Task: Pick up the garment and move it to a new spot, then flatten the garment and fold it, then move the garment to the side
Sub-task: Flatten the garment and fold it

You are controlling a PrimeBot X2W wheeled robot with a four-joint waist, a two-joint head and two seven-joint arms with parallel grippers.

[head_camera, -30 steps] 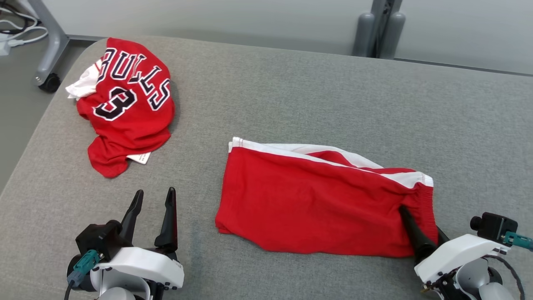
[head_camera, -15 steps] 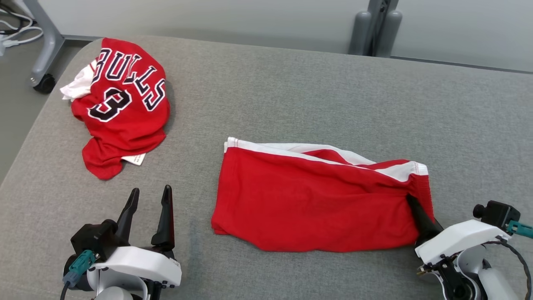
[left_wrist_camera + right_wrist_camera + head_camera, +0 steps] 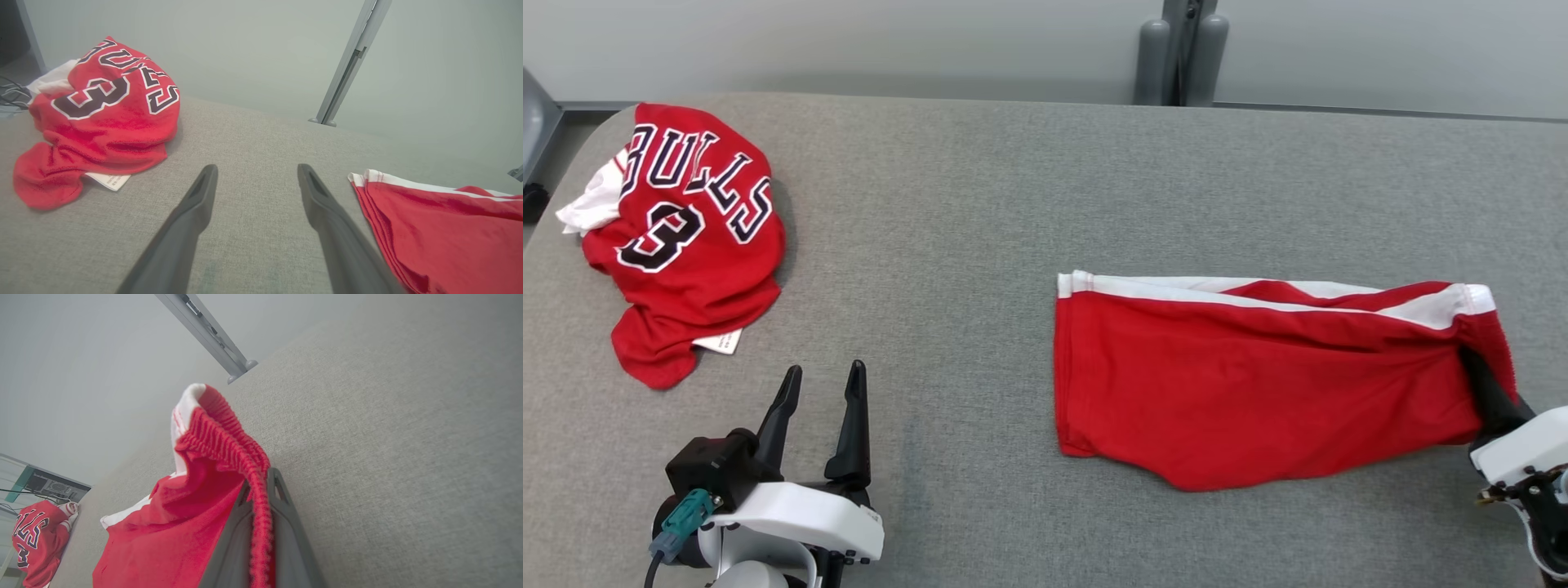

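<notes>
Our right gripper [image 3: 1470, 359] is pinching the red shorts [image 3: 1258, 384] by the waistband [image 3: 229, 428], and they already lie folded in half, so we are likely well into the job, further folding and placing remaining.

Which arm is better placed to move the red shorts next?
Right: the right gripper is shut on the waistband of the shorts, while the left gripper stands open, apart from them.

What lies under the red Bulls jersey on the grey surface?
White cloth sticks out from under the jersey at its left edge, a white label at its near edge. The rest underneath is covered.
</notes>
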